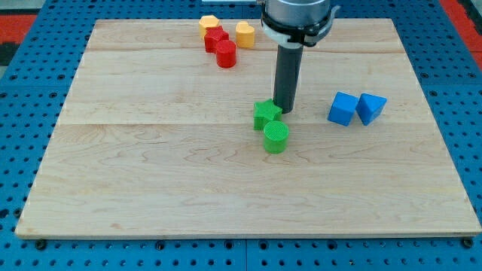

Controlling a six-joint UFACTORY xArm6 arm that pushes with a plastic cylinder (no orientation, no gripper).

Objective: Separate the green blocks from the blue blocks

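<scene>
Bright, even light from overhead fills the frame — the wooden board (188, 188) reads pale and clean, without glare. Shadows are short and soft, tucked close under the green cylinder (276, 138) and the blue cube (343, 108) (barely darker than the wood). Focus is fairly sharp throughout; edges show no obvious bending.

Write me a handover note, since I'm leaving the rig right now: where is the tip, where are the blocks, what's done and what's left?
My tip sits at the green star block's right edge. The green cylinder lies just below the star. The blue cube and blue triangular block sit together to the view's right, a gap apart from the greens. Done: colours already apart. Left: widen the gap, probably by pushing the greens leftward.
</scene>
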